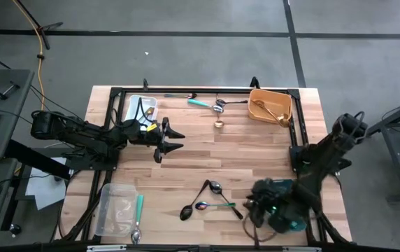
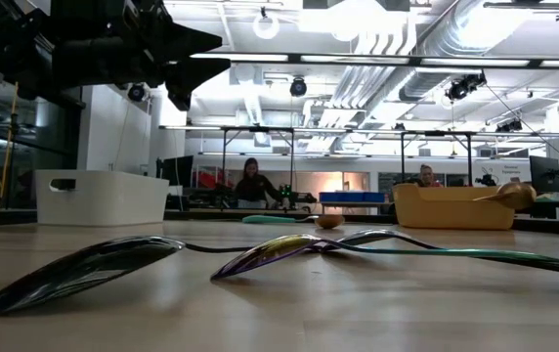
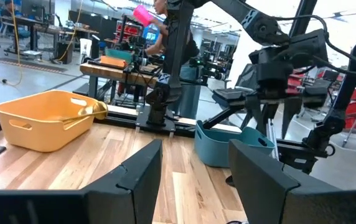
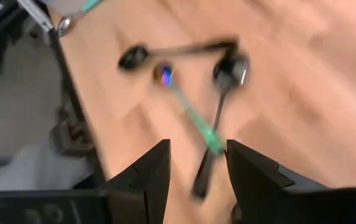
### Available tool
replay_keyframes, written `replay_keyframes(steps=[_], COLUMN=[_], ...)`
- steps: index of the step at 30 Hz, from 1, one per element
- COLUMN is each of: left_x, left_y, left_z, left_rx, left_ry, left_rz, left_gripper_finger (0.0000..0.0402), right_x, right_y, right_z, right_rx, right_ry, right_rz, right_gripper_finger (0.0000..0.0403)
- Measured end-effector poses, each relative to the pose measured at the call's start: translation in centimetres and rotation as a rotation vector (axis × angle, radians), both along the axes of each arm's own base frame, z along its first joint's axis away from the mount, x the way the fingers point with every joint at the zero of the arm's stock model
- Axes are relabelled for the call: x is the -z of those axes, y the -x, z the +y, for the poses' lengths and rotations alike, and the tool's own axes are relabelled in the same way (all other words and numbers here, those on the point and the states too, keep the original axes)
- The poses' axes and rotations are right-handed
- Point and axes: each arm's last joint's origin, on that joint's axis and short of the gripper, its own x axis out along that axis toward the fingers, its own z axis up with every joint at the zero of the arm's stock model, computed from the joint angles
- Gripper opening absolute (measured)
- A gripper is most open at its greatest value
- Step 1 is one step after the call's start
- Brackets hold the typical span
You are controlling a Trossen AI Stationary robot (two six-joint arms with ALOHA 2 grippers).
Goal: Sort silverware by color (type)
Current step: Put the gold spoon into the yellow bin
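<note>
Near the teal bin [image 1: 284, 210], three loose spoons [image 1: 207, 199] lie crossed on the table [image 1: 256, 147]; the right gripper [image 4: 196, 171] hovers just beside them, jaws apart, empty. Farther off, the left gripper [image 1: 175, 138] hangs parted, empty, beside the white bin [image 1: 140, 110]. Gold spoons sit in the yellow bin [image 1: 270, 105].

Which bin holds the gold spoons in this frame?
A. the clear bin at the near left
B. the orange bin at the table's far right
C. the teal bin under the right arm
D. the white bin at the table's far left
B: the high view shows gold spoons lying in the orange rectangular plastic bin, one leaning over its rim, and the left wrist view shows the same.
</note>
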Motion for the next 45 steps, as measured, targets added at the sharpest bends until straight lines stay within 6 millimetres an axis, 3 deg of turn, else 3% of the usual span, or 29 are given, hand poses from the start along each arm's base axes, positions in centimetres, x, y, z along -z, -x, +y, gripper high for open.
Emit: replay_keyframes(steps=[8,11,15,20,26,31,37,45], left_x=[0.0,0.0,0.0,0.0,0.0,0.0,0.4,0.6], left_y=[0.0,0.0,0.0,0.0,0.0,0.0,-0.1,-0.1], left_z=[0.0,0.0,0.0,0.2,0.3,0.3,0.0,0.2], left_rx=[0.0,0.0,-0.015,-0.083,-0.113,-0.127,-0.132,-0.27], left_ry=[0.002,0.002,-0.025,-0.062,-0.114,-0.187,-0.24,-0.215], left_rz=[0.0,0.0,-0.004,-0.005,-0.005,-0.003,0.033,0.063], left_gripper_finger=[0.0177,0.0177,0.0177,0.0177,0.0177,0.0177,0.0177,0.0177], right_x=[0.0,1.9,6.1,8.2,8.3,7.6,7.5,7.5], right_y=[-4.0,-4.8,-5.5,-6.8,-5.6,-5.6,-5.8,-5.8], right_z=[-5.7,-8.8,-12.3,-15.1,-19.0,-20.1,-20.1,-20.1], right_rx=[0.091,0.142,0.125,-0.012,0.0,-0.041,-0.102,-0.131], right_ry=[0.453,0.583,0.485,0.407,0.57,0.616,0.637,0.697], right_rz=[-0.046,0.028,0.086,-0.27,-0.533,-0.627,-0.627,-0.613], right_gripper_finger=[0.0151,0.0151,0.0151,0.0151,0.0151,0.0151,0.0151,0.0151])
